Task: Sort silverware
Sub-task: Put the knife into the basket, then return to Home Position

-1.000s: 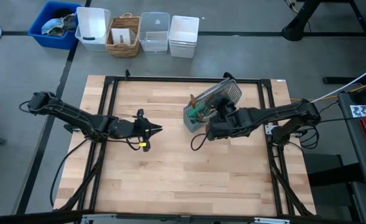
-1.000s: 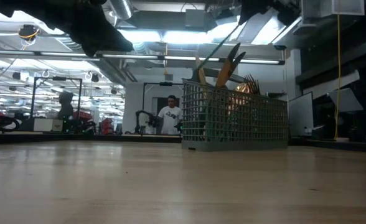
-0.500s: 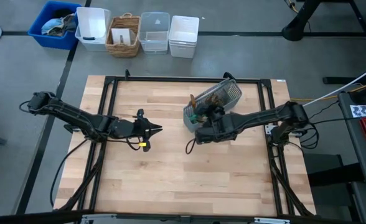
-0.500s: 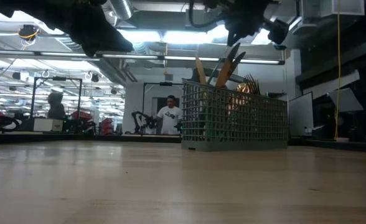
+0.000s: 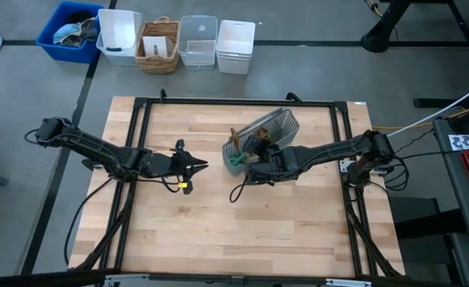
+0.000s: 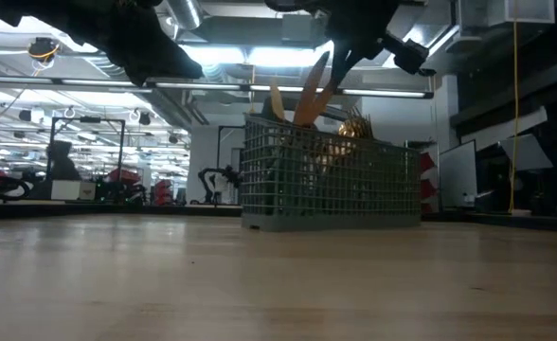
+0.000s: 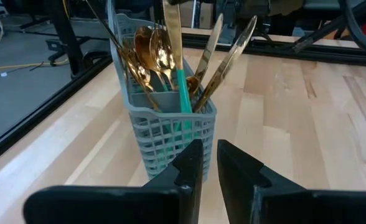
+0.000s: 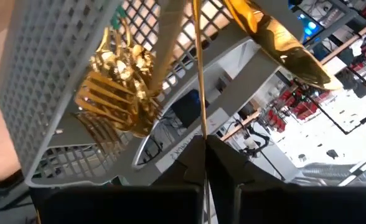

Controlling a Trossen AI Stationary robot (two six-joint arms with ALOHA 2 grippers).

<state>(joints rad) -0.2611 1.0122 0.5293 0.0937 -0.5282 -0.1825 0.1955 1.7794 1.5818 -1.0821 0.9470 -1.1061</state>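
The grey mesh caddy (image 5: pixel 268 127) stands on its base on the table's middle (image 6: pixel 331 185), filled with gold silverware with teal handles (image 7: pixel 161 56). Forks show through its mesh (image 8: pixel 117 93). My right gripper (image 5: pixel 249 163) hovers over the caddy's near-left end (image 6: pixel 347 47), shut on one gold piece. My left gripper (image 5: pixel 205 166) waits left of the caddy, above the table, its fingers (image 7: pixel 192 165) slightly open and pointing at the caddy (image 7: pixel 170 134). My right gripper pinches one slim gold piece of silverware near its upper end (image 8: pixel 199 121) between both fingers. It comes from above, slanting in from the table's right. The piece (image 6: pixel 314 85) leans in the caddy, its lower end hidden among the others.
Beyond the table's far edge stand a blue bin (image 5: pixel 71 28), white bins (image 5: pixel 119 33), a wicker basket (image 5: pixel 159 44) and a clear bin (image 5: pixel 198 40). Black frame rails (image 5: pixel 218 101) edge the wooden top. Bare wood lies on the table's near half (image 5: pixel 234 231).
My right gripper has moved toward the table's left and a little toward its near edge. The caddy has slid leftward along the table with it and turned slightly. The left arm has kept still.
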